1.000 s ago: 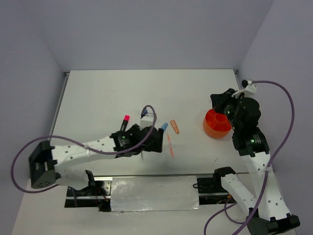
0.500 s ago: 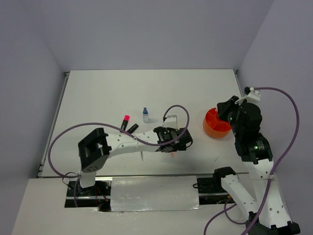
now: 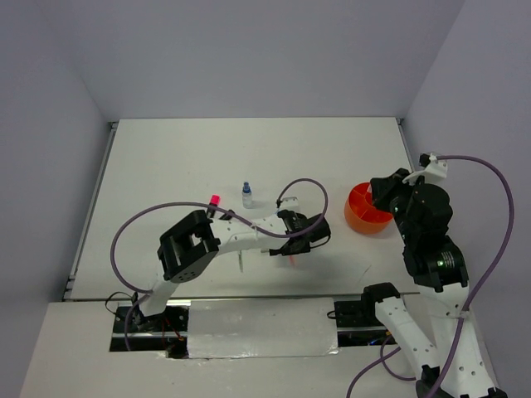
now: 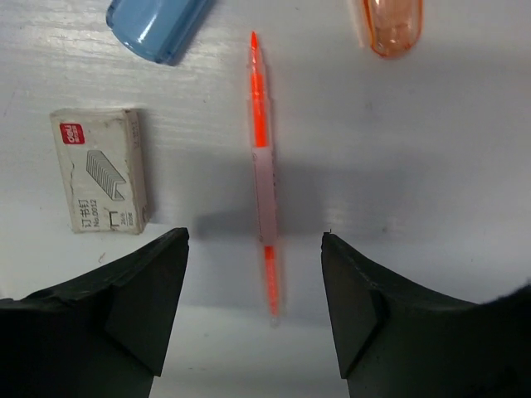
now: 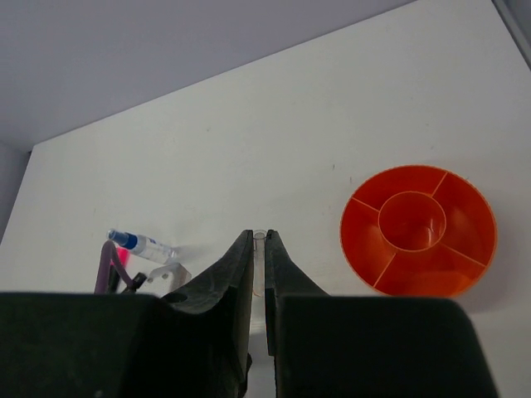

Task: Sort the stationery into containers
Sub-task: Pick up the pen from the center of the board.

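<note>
Looking down at the white table (image 3: 207, 157), the biggest things are the two arms: the left arm (image 3: 224, 240) is stretched low across the middle and the right arm (image 3: 427, 240) is raised on the right side. The orange bowl (image 5: 419, 232) sits near the table's right edge, just beside the right arm; it's round, with a centre cup and dividers fanning out from it.

The left pincer (image 4: 253, 245) is spread wide and pointing down at a tilt, one finger on each side of the orange pen (image 4: 264, 166) and not touching it. The right pincer (image 5: 259, 240) is squeezed narrow around a thin pale pen (image 5: 259, 261), which pokes out a little past the fingertips, up off the table.

Smaller stuff around the left pincer:
- a white staples box (image 4: 99, 170) lying flat to the left of the orange pen
- a stubby blue marker (image 4: 158, 25) just past the box
- a peach marker (image 4: 392, 25) on the pen's other side

Further left on the table are a blue-capped bottle (image 3: 246, 196) standing upright and a pink-capped highlighter (image 3: 213, 203) partly hidden by the left arm
</note>
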{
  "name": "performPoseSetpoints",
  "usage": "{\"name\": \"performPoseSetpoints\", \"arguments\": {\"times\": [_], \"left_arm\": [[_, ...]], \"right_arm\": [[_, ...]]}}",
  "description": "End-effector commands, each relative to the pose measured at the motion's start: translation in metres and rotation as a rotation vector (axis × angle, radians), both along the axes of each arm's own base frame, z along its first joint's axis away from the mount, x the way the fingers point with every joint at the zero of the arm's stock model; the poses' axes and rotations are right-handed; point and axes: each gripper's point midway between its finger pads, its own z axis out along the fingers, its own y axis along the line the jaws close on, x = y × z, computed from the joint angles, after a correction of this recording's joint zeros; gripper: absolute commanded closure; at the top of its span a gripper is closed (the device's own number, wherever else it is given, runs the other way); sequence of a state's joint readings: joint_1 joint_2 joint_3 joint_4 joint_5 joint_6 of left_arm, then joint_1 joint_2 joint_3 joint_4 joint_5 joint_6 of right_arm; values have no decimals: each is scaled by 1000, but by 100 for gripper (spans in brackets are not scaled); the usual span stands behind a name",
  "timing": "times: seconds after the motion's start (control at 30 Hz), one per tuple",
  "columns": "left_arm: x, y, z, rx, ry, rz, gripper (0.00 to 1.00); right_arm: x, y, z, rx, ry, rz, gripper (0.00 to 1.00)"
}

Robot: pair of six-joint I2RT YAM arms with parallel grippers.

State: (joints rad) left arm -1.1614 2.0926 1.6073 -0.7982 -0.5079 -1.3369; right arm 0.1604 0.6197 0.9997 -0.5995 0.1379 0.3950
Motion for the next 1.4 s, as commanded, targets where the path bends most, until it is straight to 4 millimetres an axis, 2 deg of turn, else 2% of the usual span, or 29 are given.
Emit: {"name": "performPoseSetpoints", "arguments": {"times": [0.0,0.13,0.43,0.47,0.53,0.57,0.63,0.67,0.7,0.73,0.8,0.87,0.97,1.0,1.07,1.1,1.13,1.17,1.2,1.23,1.27,1.3,1.33,1.37], "left_arm": [[7,3,-8,-4,22,11,24],[6,-3,-17,-3,40,-21,28],[6,14,-32,21,71,13,46],[4,14,-35,16,76,10,50],[2,14,-37,14,84,4,62],[1,12,-38,5,95,-2,72],[-2,12,-39,-3,103,-7,80],[-5,10,-39,-14,107,-11,90],[-7,12,-39,-13,109,-14,95],[-7,11,-33,-30,101,-16,99],[-9,10,-26,-47,89,-28,100],[-9,6,-9,-79,61,-48,100],[-7,-5,28,-119,-13,-126,100],[-6,-8,48,-132,-51,-166,100],[-8,-11,74,-135,-124,-202,100],[-12,-14,100,-171,-178,-260,100],[-12,-14,113,-193,-207,-277,100],[-14,-7,117,-193,-225,-295,100],[-14,-8,151,-285,-285,-315,100],[-15,-2,162,-284,-320,-354,100],[-17,11,161,-275,-338,-370,100],[-19,15,199,-352,-428,-427,100],[-21,19,211,-382,-467,-456,100],[-28,29,204,-382,-482,-506,100]], "right_arm": [[-3,3,1,-15,-14,23,100],[-2,5,2,-15,-14,39,100],[-1,7,1,-16,-15,47,100],[-1,7,0,-17,-15,45,100],[-1,6,2,-17,-17,42,100],[-1,6,1,-18,-15,41,100],[-2,6,3,-17,-17,41,100],[-2,6,3,-17,-17,41,100],[-2,6,3,-17,-17,42,100],[-2,6,4,-15,-18,43,100],[0,7,2,-13,-15,49,100],[0,11,-1,-6,-7,65,100],[0,19,2,9,-25,107,100],[0,21,6,13,-43,117,100],[-2,25,15,26,-65,139,100],[-2,29,20,35,-79,165,100],[-3,34,25,55,-92,185,100],[-6,45,29,76,-102,244,100],[-5,53,40,99,-147,287,100],[-6,62,45,145,-163,324,100],[-3,71,54,175,-217,370,100],[-8,88,59,209,-238,478,100],[-9,100,57,274,-227,530,100],[-11,108,75,300,-303,586,100]]}}
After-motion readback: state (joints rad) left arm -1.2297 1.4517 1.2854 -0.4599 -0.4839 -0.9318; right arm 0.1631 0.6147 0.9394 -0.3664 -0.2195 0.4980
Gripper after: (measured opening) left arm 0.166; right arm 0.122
